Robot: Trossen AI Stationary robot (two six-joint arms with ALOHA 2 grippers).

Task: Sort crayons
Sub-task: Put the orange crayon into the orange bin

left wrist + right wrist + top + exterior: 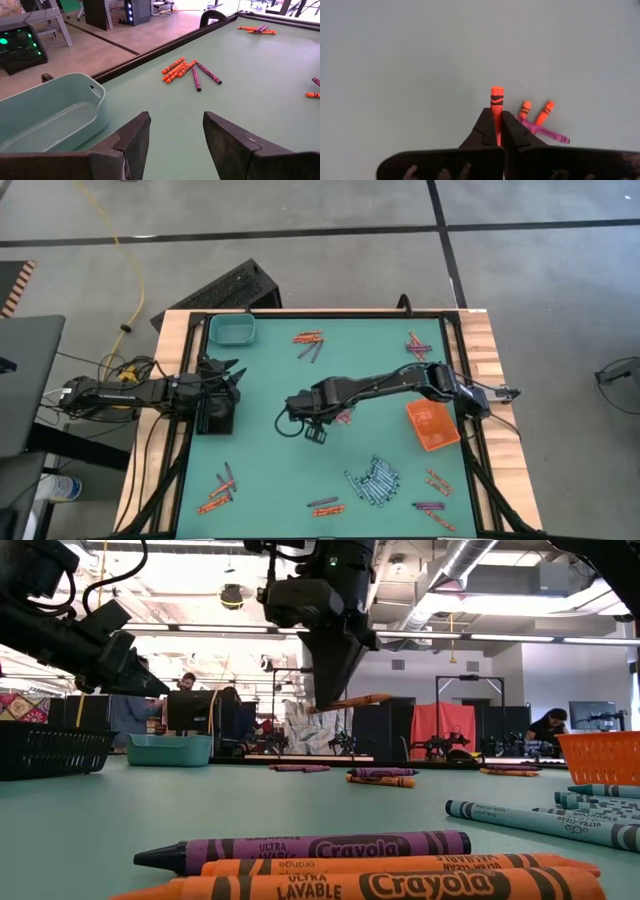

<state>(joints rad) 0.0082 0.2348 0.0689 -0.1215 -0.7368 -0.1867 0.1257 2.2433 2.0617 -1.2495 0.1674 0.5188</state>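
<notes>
One orange crayon (497,102) is pinched in the right claw (498,131), whose fingers are closed tight on its shaft with the blunt end sticking out ahead of the tips.

High view: the right claw (305,412) hangs over the middle of the mat (270,470), with the orange tray (432,425) off to its side toward its own arm's base and a pile of blue-grey crayons (375,480) nearer the front edge. The left claw (222,380) waits at the mat's edge, beside the black tray (216,412), with the teal tray (232,330) just ahead of it.

Low view: the held crayon (350,701) sits roughly level under the right claw's tips, clear of the mat.

Left wrist view: the left claw (176,137) has its fingers partly open with nothing between them; a small heap of orange and purple crayons (187,71) lies ahead of it.

Right wrist view: below the held crayon, two orange sticks and a purple one (540,122) lie crossed on the mat.

A crayon is likely light, stiff and brittle, with a smooth paper wrap that may slip or pivot. Mid-shaft looks the safest hold, and gentle pressure should do.
</notes>
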